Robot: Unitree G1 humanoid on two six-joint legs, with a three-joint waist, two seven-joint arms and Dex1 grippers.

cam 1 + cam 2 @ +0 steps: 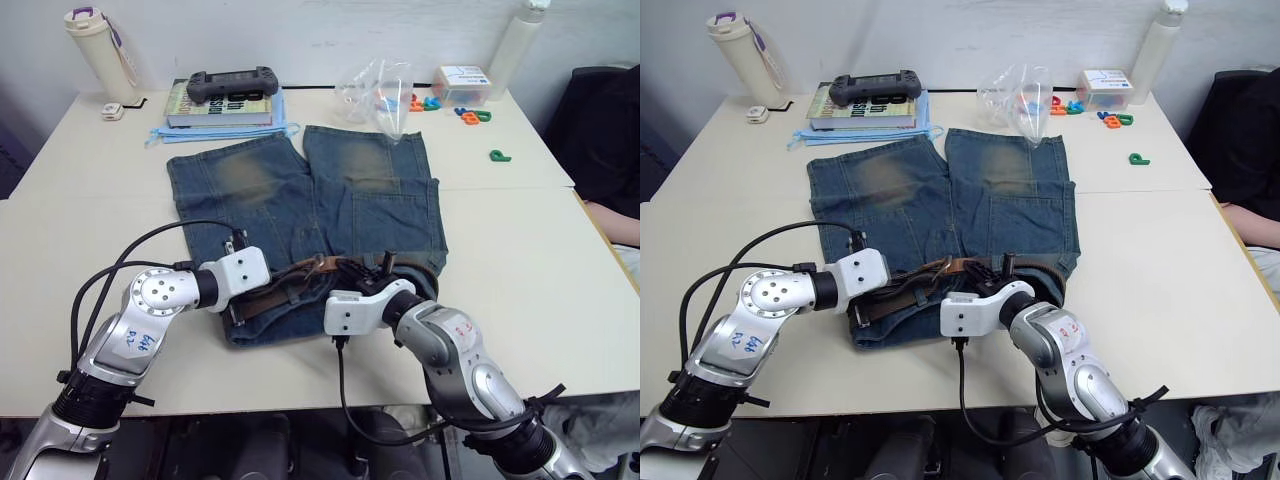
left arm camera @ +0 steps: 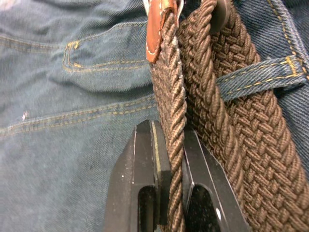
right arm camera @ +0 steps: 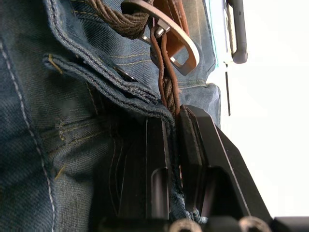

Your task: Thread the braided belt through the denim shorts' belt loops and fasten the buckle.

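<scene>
The denim shorts [image 1: 300, 200] lie flat on the table with the waistband nearest me. The braided belt [image 1: 290, 285] runs along that waistband. My left gripper [image 2: 169, 140] is shut on one edge-on run of the belt. Beside it, a second run passes under one of the belt loops [image 2: 260, 79], and a tan leather end [image 2: 159, 24] lies just ahead. My right gripper [image 3: 173, 118] is shut on the belt at the waistband's folded edge, with the metal buckle [image 3: 169, 34] just beyond its fingertips. In the head views the left gripper [image 1: 240, 305] and right gripper [image 1: 365, 280] sit close together at the waistband.
Behind the shorts are a book stack [image 1: 225, 108] with a black controller [image 1: 232, 84] on top, a clear plastic bag [image 1: 378, 92], a small box [image 1: 462, 84] and coloured letters [image 1: 497, 155]. White bottles [image 1: 98, 50] stand at the back corners.
</scene>
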